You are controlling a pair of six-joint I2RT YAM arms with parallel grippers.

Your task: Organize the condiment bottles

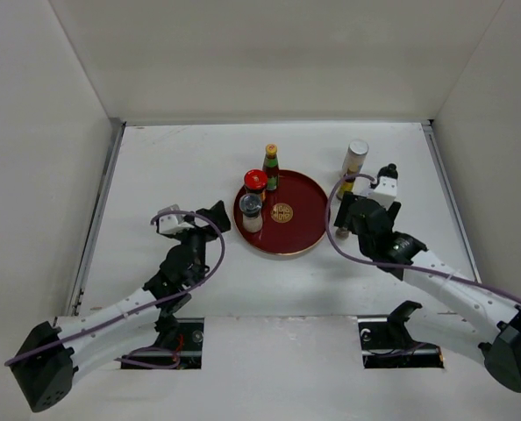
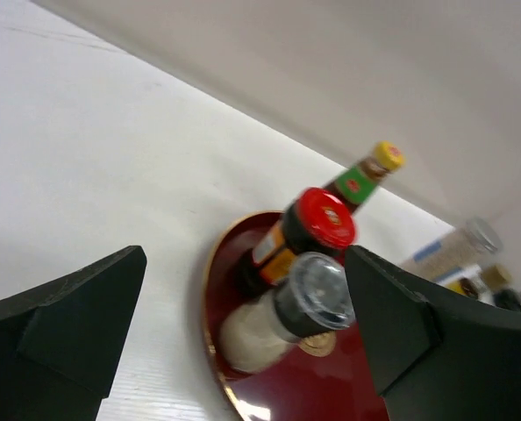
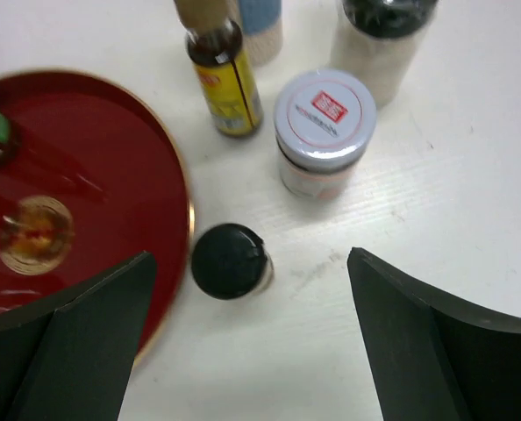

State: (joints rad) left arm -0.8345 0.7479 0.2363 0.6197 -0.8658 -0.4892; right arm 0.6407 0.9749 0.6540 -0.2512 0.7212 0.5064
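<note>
Left arm runs up from the lower left of the top view, elbow bent, wrist turned toward frame centre. Left gripper (image 1: 217,217) sits just off the left rim of the round dark-red tray with a gold emblem (image 1: 311,230), jaws spread wide, nothing in them.

Right arm comes in from the lower right, and its wrist camera looks almost straight down on the cluster right of the tray. Right gripper (image 3: 252,256) is also wide and holds nothing. The small black-capped bottle (image 3: 230,261) stands on the white table (image 1: 173,158) in the gap between the fingers, touching neither, just beside the tray rim.

Everything I can see stands upright, long axis vertical, caps up. The left wrist view shows them leaning to the upper right, but the top view shows them standing.

The tray holds three, bunched in its upper-left part:
- clear-lidded shaker with white contents (image 2: 287,316), nearest the left gripper
- red-capped jar with an orange label (image 2: 317,219), touching it behind
- green yellow-capped bottle (image 2: 366,175), at the far rim

On the table, right of the tray:
- dark bottle with a yellow label (image 3: 225,79)
- silver-lidded jar with a red mark on the lid (image 3: 320,118), just beside it
- cream silver-topped cylinder (image 1: 355,158), furthest up frame
- dark-topped shaker with pale contents (image 3: 379,39), cropped at the upper right of the right wrist view
</note>
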